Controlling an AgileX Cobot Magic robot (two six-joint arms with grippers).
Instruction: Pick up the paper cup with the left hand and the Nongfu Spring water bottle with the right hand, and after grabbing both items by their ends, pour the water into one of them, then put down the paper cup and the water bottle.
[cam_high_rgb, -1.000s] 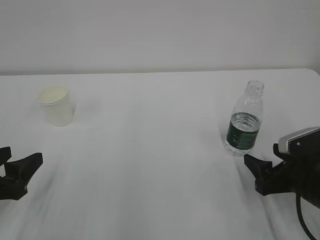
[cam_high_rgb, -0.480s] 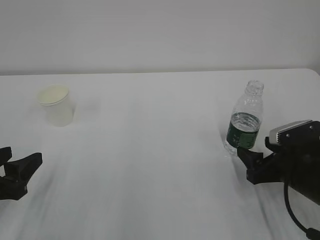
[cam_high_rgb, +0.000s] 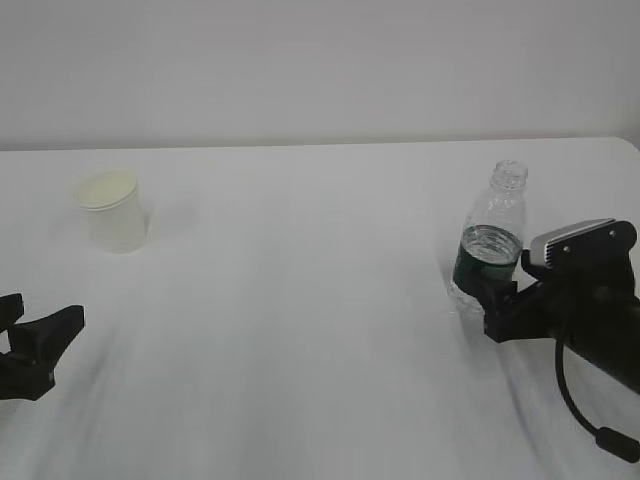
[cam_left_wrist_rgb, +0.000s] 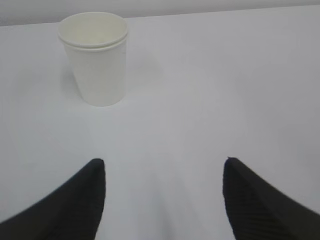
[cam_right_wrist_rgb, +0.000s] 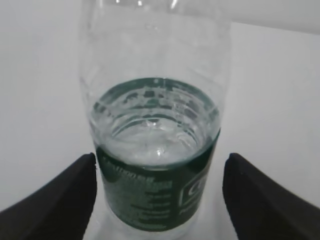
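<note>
The right tool (cam_high_rgb: 497, 305) has closed in on the Nongfu Spring water bottle (cam_high_rgb: 489, 240), jaws wide either side of its label (nothing gripped yet); the left tool (cam_high_rgb: 30, 345) stays open, well short of the paper cup (cam_high_rgb: 112, 210) on the bench (cam_high_rgb: 300, 300); so the bottle grasp looks imminent.

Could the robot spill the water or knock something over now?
Maybe. The water bottle has no cap and stands between the open fingers of the right end effector, so a bump or a hard squeeze could tip it or push water out. The paper cup sits left of the left end effector's centre line, so a straight reach might clip it and knock it over.
</note>
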